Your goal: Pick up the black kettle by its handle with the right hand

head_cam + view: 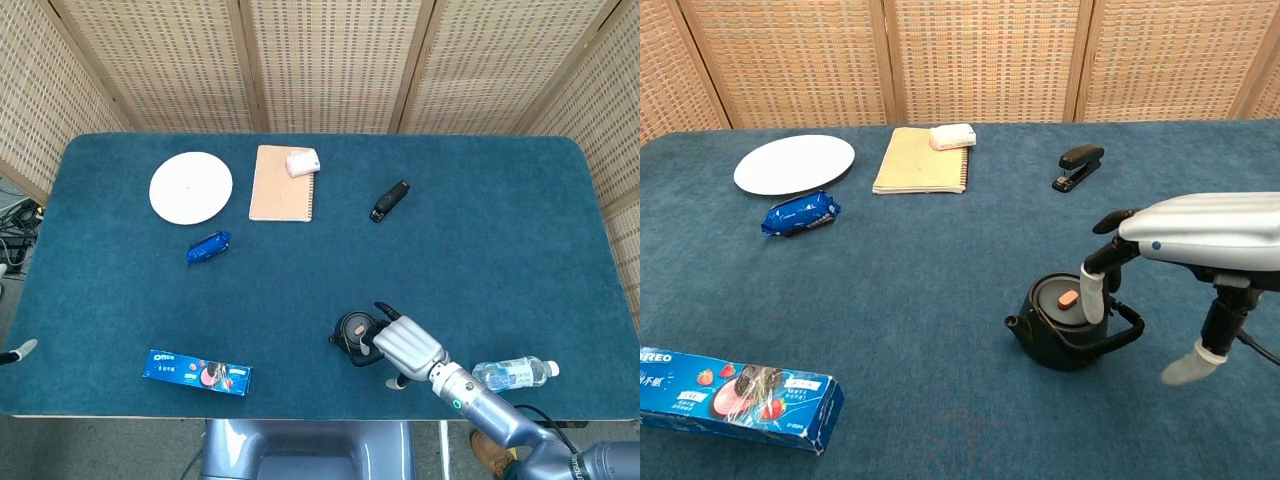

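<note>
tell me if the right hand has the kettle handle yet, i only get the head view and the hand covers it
Observer: Not yet. The chest view shows the right hand open, with one finger hanging by the black kettle lid.
Operator: where's the handle
Observer: The handle is folded down low on the kettle's side toward the hand, not upright.
Operator: other fingers?
Observer: Another finger hangs beyond the handle, apart from it.
</note>
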